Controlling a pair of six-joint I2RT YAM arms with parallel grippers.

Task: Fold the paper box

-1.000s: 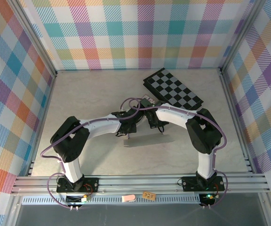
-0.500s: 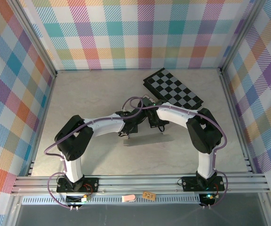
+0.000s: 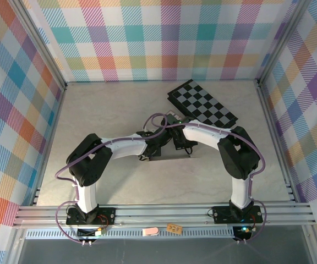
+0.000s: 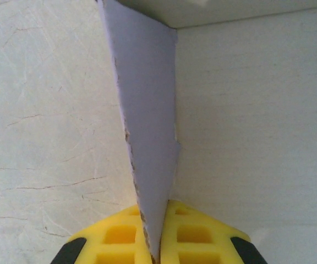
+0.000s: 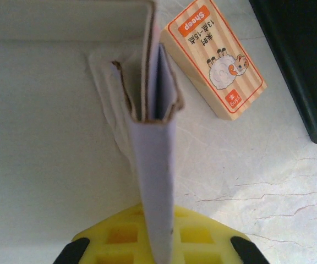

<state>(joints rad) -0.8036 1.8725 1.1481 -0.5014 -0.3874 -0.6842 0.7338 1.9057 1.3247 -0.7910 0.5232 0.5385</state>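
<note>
Yellow pads (image 4: 120, 236) of the left pincer (image 4: 156, 245) are pressed together on a thin lavender flap of the paper box (image 4: 147, 110), with nothing but the card between them. The right pincer (image 5: 157, 242) is likewise closed tight on a lavender flap. In both wrist views only the pad tips show, cut off by the lower frame edge.

In the left wrist view the flap stands on edge. It runs straight away from the pincer and widens toward a corner where an off-white panel meets it. The panel's far end is out of frame.

In the right wrist view the gripped flap also stands upright, its long line pointing away from the pincer. Beyond it, folded layers are seen edge-on against an off-white wall running crosswise.

A small card pack (image 5: 216, 58) printed with a sheep lies just beside that corner, on the pale marbled bench (image 5: 246, 181). From above, the box sits mid-bench between the two wrists, near the checkerboard (image 3: 202, 103). The arms cover most of it, so its outline is hard to make out.
</note>
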